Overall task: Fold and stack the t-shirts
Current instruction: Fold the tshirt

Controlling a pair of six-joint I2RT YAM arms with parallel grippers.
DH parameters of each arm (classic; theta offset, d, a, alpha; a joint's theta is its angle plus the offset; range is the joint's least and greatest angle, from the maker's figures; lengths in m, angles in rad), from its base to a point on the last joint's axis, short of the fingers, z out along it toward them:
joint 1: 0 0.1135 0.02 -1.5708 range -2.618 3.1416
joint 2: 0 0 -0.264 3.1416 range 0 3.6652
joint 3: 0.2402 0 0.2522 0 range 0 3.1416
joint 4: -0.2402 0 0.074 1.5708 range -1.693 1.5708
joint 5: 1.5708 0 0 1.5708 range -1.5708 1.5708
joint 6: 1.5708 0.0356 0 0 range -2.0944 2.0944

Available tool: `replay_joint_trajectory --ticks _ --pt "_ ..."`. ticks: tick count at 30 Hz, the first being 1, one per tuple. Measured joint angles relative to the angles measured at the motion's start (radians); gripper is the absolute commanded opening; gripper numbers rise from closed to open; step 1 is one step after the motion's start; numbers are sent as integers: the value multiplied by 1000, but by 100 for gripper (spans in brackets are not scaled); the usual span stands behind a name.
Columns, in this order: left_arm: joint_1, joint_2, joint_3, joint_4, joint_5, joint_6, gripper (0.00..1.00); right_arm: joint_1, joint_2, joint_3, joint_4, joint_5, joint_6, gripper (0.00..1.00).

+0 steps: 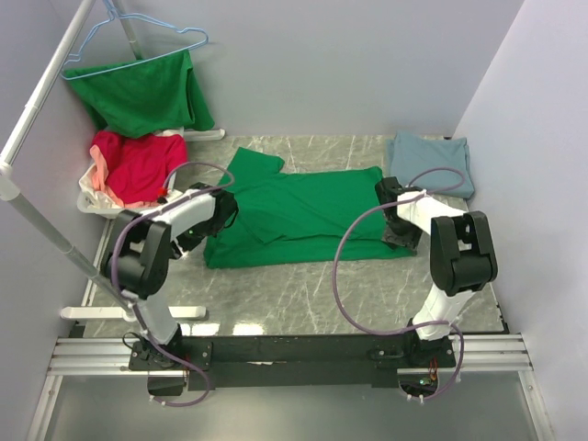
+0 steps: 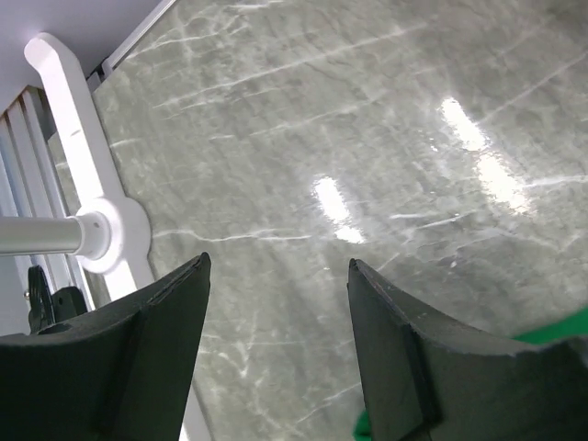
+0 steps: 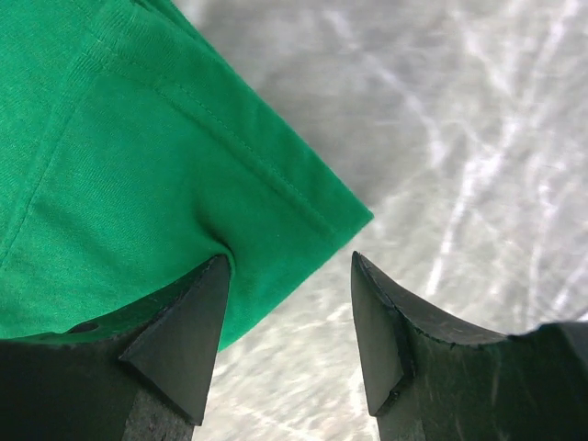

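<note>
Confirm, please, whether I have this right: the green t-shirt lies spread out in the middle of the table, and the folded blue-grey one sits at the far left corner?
Not quite: the folded blue-grey t-shirt sits at the far right corner, not the left, as the top external view shows. The green t-shirt does lie spread out in the middle of the table.

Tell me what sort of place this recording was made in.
Likely a lab test booth set up for laundry folding, not a home: plain pale partition walls, a marble-pattern tabletop, a white clothes rack, and a green t-shirt spread out on the tabletop.
</note>
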Motion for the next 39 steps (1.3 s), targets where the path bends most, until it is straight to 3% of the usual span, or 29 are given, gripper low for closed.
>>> replay_joint_trajectory --ticks 8,14,21,31,39 --pt "-5 -143 -47 78 37 86 66 -10 -93 -73 -20 5 0 63" --pt "-30 -150 -46 185 93 199 66 5 -313 -105 -16 -62 -1 65" --pt "-32 -187 -46 336 204 345 66 138 -484 -105 38 -163 2 65" --pt "-33 -142 -6 510 348 484 65 447 -265 -39 194 -316 8 62" --pt "-29 -85 -5 535 376 499 65 635 3 232 252 -330 -8 61"
